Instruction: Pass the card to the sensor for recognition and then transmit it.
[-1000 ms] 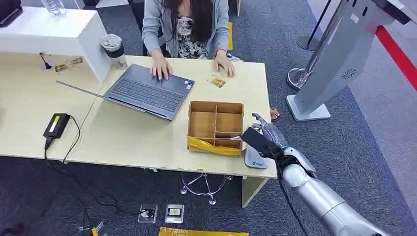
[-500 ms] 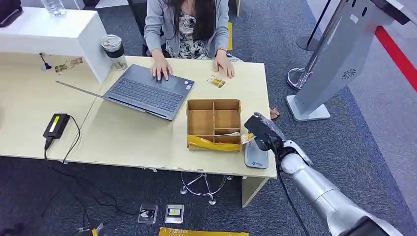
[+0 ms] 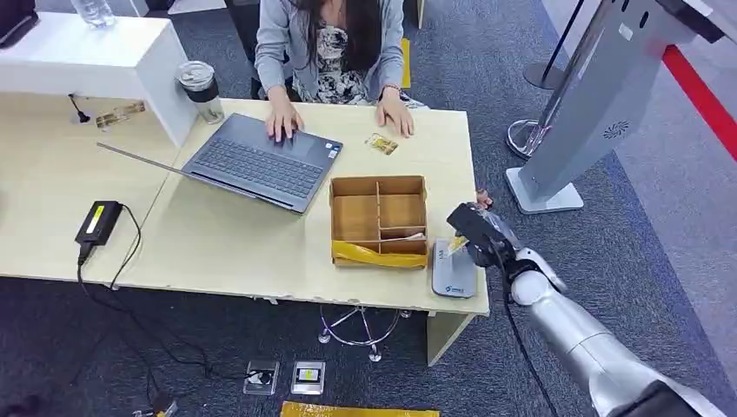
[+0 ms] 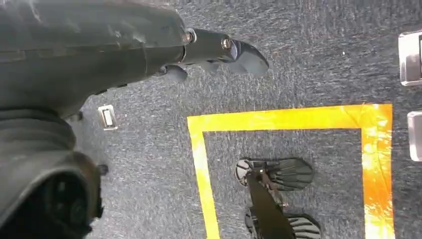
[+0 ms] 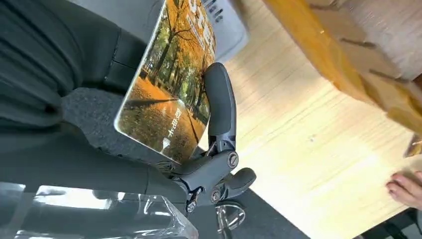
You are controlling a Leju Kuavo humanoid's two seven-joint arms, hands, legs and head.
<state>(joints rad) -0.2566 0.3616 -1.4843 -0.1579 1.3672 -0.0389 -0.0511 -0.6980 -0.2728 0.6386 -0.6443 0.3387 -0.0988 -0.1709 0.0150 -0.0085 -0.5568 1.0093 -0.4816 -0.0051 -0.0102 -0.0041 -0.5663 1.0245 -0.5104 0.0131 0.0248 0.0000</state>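
The card (image 5: 166, 87) is glossy, its printed autumn-tree face catching a sheen, and the dark fingers (image 5: 219, 107) against it look like smooth matt plastic. The bench (image 3: 252, 239) is pale wood-grain laminate with a smooth, faintly shiny top, the divided box (image 3: 380, 217) on it is matt brown cardboard with a strip of shiny yellow tape along its near wall, and the sensor (image 3: 454, 269) beside it is smooth grey plastic. The right arm (image 3: 582, 347) is brushed silver metal, the laptop (image 3: 261, 161) matt grey, and the floor (image 4: 298, 64) is rough grey carpet marked with glossy yellow tape (image 4: 278, 119)
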